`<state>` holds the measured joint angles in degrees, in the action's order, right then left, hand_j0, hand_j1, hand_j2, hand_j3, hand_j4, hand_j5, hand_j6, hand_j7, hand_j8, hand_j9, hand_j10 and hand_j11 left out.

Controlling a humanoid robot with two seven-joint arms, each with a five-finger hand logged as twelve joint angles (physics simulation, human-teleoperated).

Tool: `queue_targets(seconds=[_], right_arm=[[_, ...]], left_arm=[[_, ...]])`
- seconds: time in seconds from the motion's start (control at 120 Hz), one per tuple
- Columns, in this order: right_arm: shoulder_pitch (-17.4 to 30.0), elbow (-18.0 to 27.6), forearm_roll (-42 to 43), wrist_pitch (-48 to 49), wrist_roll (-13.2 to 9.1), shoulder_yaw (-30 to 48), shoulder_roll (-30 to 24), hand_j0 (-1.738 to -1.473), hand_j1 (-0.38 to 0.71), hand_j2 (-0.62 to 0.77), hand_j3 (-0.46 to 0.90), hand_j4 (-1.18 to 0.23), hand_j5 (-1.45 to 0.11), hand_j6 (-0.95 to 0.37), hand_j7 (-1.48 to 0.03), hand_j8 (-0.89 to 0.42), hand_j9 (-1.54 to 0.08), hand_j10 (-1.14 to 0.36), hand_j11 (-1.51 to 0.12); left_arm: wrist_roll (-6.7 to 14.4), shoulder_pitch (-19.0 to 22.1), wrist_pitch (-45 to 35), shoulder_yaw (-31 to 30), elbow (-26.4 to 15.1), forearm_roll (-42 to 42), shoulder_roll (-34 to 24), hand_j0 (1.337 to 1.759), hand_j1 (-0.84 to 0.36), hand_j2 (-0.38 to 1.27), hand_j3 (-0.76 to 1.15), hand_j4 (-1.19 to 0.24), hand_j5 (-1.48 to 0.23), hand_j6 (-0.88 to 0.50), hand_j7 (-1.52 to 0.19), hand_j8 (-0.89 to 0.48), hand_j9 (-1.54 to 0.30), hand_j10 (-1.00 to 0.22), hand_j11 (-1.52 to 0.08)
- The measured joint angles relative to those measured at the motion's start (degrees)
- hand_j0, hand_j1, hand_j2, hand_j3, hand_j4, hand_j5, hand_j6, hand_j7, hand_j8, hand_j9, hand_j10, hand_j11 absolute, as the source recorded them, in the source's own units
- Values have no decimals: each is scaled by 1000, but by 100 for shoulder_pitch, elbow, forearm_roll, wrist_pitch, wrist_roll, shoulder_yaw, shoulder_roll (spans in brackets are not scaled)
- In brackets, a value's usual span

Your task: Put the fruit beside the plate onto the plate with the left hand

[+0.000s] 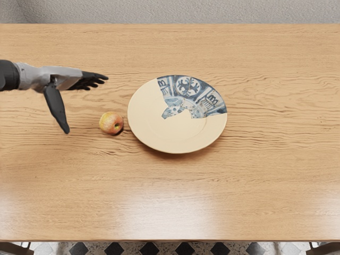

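Left hand hovers over the counter, fingers spread, thumb hanging down, holding nothing; I judge it is posed to wrap the apple. The apple lies on the counter just beside the plate's left rim, not yet grasped.

I look down on a wooden table that spans my view from edge to edge. Its top is light brown with horizontal grain lines and a pale sheen near the front edge. Beyond the far edge lies a plain grey surface. Below the near edge, a narrow strip of floor shows dark and light tiles in a checker pattern.
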<state>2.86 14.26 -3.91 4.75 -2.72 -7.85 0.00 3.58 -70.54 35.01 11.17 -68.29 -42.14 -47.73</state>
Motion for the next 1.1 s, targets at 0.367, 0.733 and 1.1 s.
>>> queue_targets(seconds=[0.367,0.733,1.1], right_arm=[[21,6,-4,7,0,-4,0,-1658,-333,-3,0,-13,-17,-13,-17,-13,-17,-13,-17],[21,7,2,8,0,-15,0,-1658,-333,-3,0,-13,-17,-13,-17,-13,-17,-13,-17],[21,7,5,8,0,-15,0,-1658,-333,-3,0,-13,-17,-13,-17,-13,-17,-13,-17]], left_arm=[[1543,-358,1,12,-133,28,107,1658,331,4,0,-20,-21,-21,-21,-21,-21,-19,-21],[3094,-525,-490,339,-544,-504,686,1658,339,2,0,-13,-12,-14,-12,-13,-12,-12,-12],[3140,-34,-2624,341,-1565,-1285,835,1658,343,3,0,-10,-9,-11,-8,-11,-8,-10,-8]])
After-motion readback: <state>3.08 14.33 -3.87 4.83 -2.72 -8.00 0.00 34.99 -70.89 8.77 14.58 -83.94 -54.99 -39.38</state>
